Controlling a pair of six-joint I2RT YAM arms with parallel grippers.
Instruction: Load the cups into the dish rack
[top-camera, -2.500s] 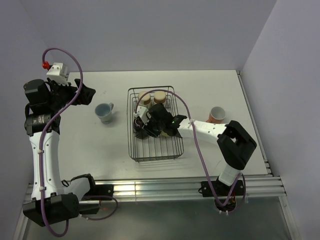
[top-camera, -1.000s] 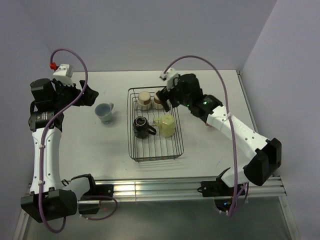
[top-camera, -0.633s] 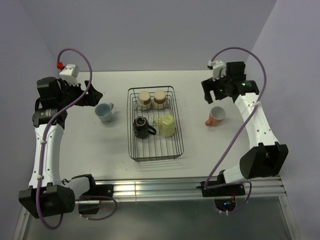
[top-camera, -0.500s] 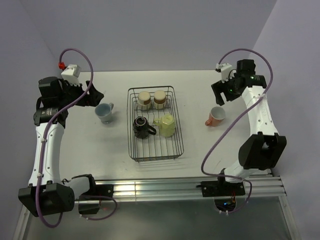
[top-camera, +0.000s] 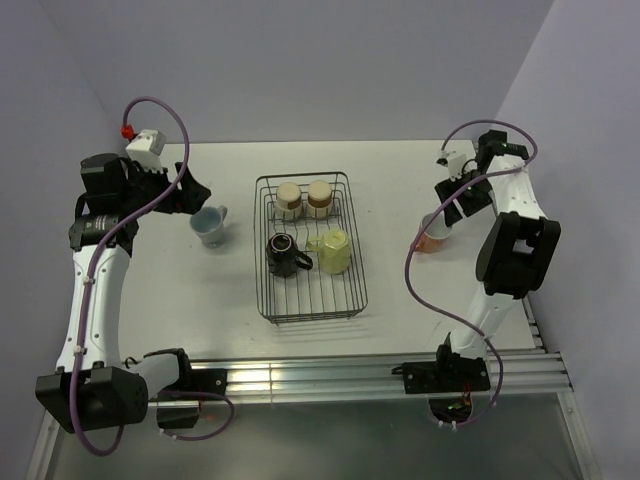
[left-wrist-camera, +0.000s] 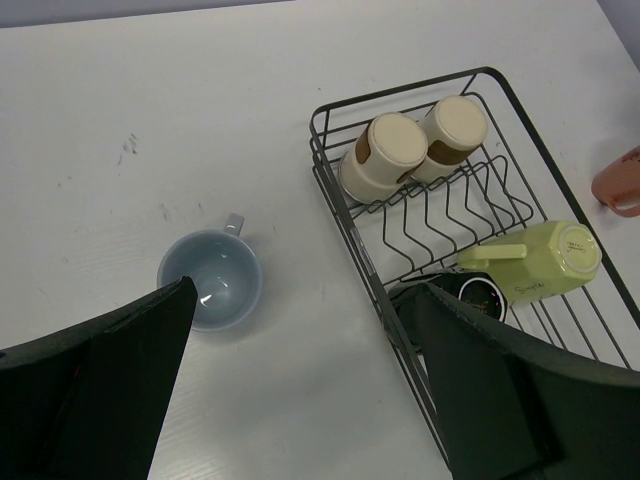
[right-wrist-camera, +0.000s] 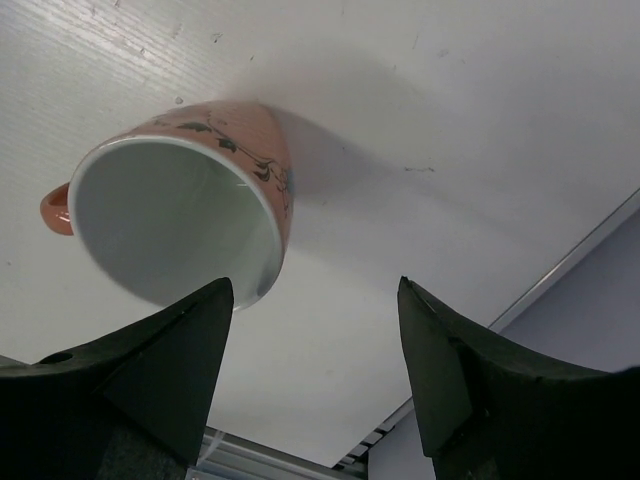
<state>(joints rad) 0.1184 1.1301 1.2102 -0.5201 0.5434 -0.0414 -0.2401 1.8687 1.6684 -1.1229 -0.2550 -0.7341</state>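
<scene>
The black wire dish rack (top-camera: 263, 262) holds two tan tumblers (top-camera: 289, 198) (top-camera: 320, 197), a black mug (top-camera: 284, 253) and a pale yellow mug (top-camera: 333, 250). A pale blue-grey cup (top-camera: 209, 226) stands upright on the table left of the rack. My left gripper (top-camera: 188, 196) is open and empty just above and behind it; the cup (left-wrist-camera: 210, 280) shows near the left finger. A salmon-pink mug (top-camera: 430, 240) sits right of the rack, partly hidden by my right arm. My right gripper (top-camera: 452, 203) is open above it; the mug (right-wrist-camera: 180, 220) lies ahead of the left finger.
A raised table edge (top-camera: 500, 230) and the wall run close to the right of the salmon mug. The rack (left-wrist-camera: 400, 95) has unfilled wire dividers toward its near end. The table's front rail (top-camera: 330, 370) lies below the rack.
My right gripper let go of the black mug in the rack, then swung right and back to hover over the salmon mug. My left gripper shifted slightly toward the blue cup.
</scene>
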